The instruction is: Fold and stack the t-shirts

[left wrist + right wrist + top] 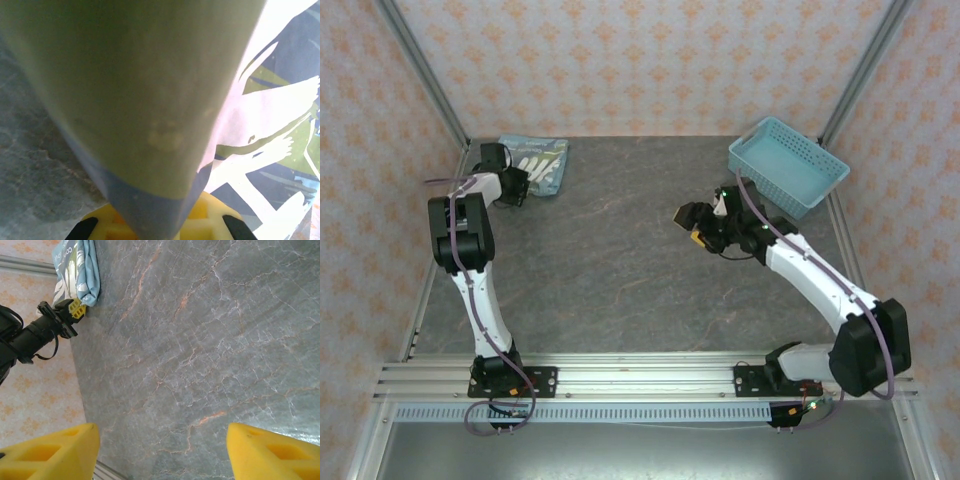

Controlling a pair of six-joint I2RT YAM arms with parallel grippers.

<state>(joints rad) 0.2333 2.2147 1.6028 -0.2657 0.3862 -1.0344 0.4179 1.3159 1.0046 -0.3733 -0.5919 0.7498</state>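
the grey counter [620, 280] carries one job, and it looks late in its fold. the left arm [470, 250] runs up the left edge to the far left corner. the right arm [820, 275] bends in from the right edge toward the middle. a light blue basket [788, 165] sits in the far right corner. the t-shirt [538, 162] lies in the far left corner as a compact bundle, print up. the left tool [517, 186] is closed on the bundle's near edge, cloth pinched tight. the right tool [700, 225] hangs open over bare counter, holding nothing, well apart from the shirt. next, i judge, the left tool must let go without dragging the fold open.
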